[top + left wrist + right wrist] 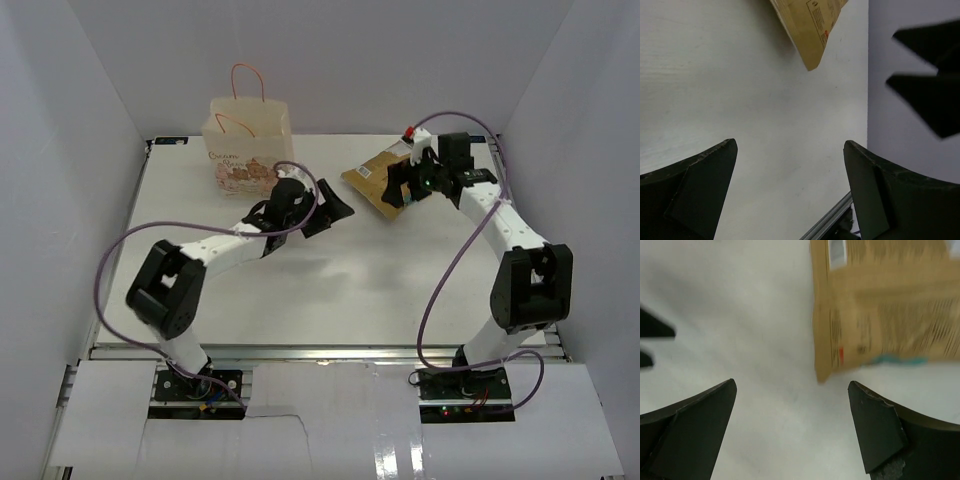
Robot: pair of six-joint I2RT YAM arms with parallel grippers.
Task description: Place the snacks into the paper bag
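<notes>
At the back right of the white worktop [350,290] lies a large tan crinkly pouch [366,176]. The right hand [400,188] hangs over the pouch's right edge, fingers spread wide and gripping nothing. The left hand [335,208], also wide open and empty, sits just left of the pouch. The paper bag [248,135] stands upright at the back left, apart from both hands.

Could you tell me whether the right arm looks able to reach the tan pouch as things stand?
Probably yes: the right gripper hangs close by the tan pouch with its jaws open, and nothing lies between them.
</notes>
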